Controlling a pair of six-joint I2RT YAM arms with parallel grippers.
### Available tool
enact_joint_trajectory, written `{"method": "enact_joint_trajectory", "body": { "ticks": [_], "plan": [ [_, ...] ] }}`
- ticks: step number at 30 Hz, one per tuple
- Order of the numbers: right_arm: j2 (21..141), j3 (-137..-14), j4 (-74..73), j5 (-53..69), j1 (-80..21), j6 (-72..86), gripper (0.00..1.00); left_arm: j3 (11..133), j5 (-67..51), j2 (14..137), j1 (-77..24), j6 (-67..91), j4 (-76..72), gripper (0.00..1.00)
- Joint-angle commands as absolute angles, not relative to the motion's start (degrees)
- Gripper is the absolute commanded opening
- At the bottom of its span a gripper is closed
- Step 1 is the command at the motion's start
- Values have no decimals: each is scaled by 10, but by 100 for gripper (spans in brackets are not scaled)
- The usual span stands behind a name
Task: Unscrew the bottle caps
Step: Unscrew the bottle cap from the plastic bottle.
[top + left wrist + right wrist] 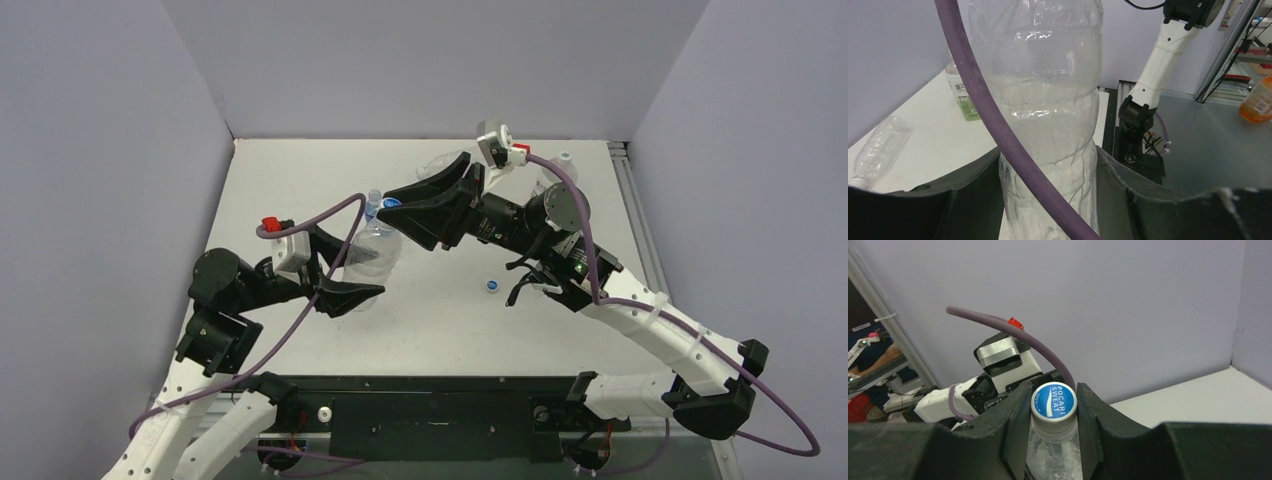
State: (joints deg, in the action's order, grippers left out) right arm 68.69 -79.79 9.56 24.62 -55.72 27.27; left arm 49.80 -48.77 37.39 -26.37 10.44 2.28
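Note:
My left gripper (355,268) is shut on the body of a plain clear bottle (378,250), held upright; in the left wrist view the bottle (1048,125) fills the gap between the black fingers (963,200). My right gripper (398,205) is shut on its blue cap (390,203). In the right wrist view the cap (1053,401), printed POCARI SWEAT, sits between both fingers (1015,425), still on the bottle neck. A loose blue cap (491,284) lies on the table.
A clear bottle (440,165) lies on its side at the back, also in the left wrist view (878,147). A white-capped bottle with a green label (565,165) stands at the back right. My purple cable (998,125) crosses in front of the held bottle.

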Motion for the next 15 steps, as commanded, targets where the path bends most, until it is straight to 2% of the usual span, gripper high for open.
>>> {"method": "enact_joint_trajectory", "body": {
  "ticks": [1,3,5,6,8,12,15],
  "plan": [
    [689,-816,155,366,-558,282,0,514,-555,376,-262,139,-11,0],
    [697,-828,130,373,-552,272,1,513,-554,376,-262,135,-11,0],
    [695,-839,99,356,-549,256,15,513,-542,374,-262,124,-6,0],
    [693,-843,71,345,-548,246,31,512,-525,374,-262,109,-2,0],
    [684,-851,32,285,-548,223,49,511,-480,371,-262,84,23,0],
    [659,-849,-17,89,-550,215,63,498,-337,364,-263,15,42,0],
    [660,-860,-57,-56,-574,237,68,485,-250,363,-263,-39,40,0]
  ]
}}
